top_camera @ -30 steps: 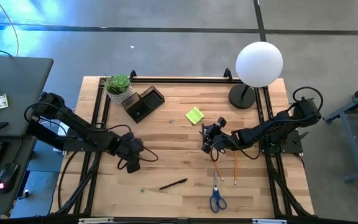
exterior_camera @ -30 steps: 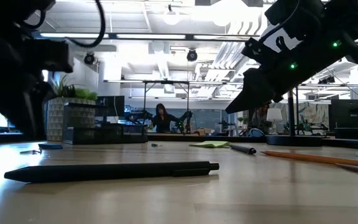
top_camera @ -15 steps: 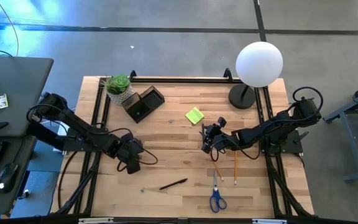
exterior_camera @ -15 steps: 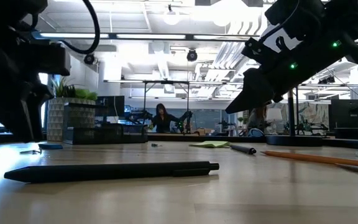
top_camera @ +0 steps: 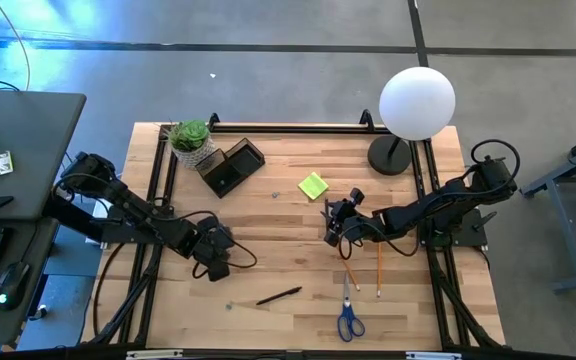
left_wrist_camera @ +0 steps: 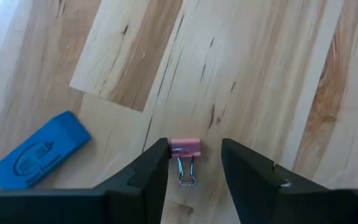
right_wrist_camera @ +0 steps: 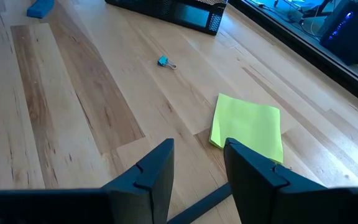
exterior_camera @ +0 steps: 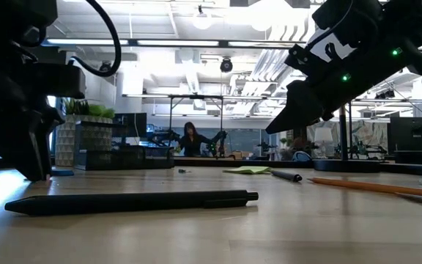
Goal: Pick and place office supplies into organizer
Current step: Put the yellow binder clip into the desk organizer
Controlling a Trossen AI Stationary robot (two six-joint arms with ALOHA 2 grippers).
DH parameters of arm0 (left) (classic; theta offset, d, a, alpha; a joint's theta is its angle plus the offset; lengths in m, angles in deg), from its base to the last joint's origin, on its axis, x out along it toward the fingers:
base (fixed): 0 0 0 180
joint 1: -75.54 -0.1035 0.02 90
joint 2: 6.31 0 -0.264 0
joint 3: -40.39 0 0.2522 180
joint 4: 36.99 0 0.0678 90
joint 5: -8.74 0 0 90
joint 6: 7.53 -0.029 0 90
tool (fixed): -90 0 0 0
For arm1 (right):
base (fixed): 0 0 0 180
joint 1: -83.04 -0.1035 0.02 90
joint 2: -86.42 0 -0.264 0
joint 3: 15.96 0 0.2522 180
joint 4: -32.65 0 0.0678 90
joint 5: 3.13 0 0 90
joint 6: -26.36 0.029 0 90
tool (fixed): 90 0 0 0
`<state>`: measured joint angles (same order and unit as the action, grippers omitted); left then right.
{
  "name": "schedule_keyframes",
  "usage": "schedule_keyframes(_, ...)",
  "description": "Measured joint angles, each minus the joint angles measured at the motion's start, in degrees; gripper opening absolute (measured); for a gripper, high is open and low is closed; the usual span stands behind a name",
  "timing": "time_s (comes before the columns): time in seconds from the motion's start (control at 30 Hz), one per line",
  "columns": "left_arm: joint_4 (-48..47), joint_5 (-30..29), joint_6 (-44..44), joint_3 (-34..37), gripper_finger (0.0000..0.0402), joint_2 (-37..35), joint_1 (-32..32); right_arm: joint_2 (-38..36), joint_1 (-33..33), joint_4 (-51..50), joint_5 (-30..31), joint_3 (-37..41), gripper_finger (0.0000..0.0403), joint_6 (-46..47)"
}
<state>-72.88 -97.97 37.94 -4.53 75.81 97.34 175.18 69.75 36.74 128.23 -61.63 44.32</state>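
Note:
A small pink binder clip (left_wrist_camera: 185, 148) lies flat on the wooden table, and my left gripper (left_wrist_camera: 193, 163) stands open over it, pointing steeply down, one finger on each side of the clip. A blue eraser (left_wrist_camera: 39, 151) lies beside it. Near the table's left middle, my left gripper (top_camera: 215, 268) is low over the wood. My right gripper (top_camera: 334, 228) hovers open at the table's centre with nothing between its fingers, near the yellow-green sticky pad (right_wrist_camera: 247, 127). The dark organizer (top_camera: 230, 167) stands at the far left.
A dark pen (top_camera: 279, 295) lies near the front, with two pencils (top_camera: 378, 270) and blue-handled scissors (top_camera: 348, 315) to its right. A second pen (exterior_camera: 286, 175) lies under my right gripper. A blue clip (right_wrist_camera: 164, 61), a potted plant (top_camera: 191, 140) and a globe lamp (top_camera: 416, 105) are farther back.
My left gripper has sunk toward the table, coming down over the pink clip.

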Motion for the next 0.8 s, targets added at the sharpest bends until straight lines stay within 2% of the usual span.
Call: schedule_keyframes(0.8, -1.75, -0.05, 1.70, 0.09, 0.0138, 0.15, -0.04, 0.01, 0.00, 0.01, 0.02, -0.01, 0.0134, 0.01)
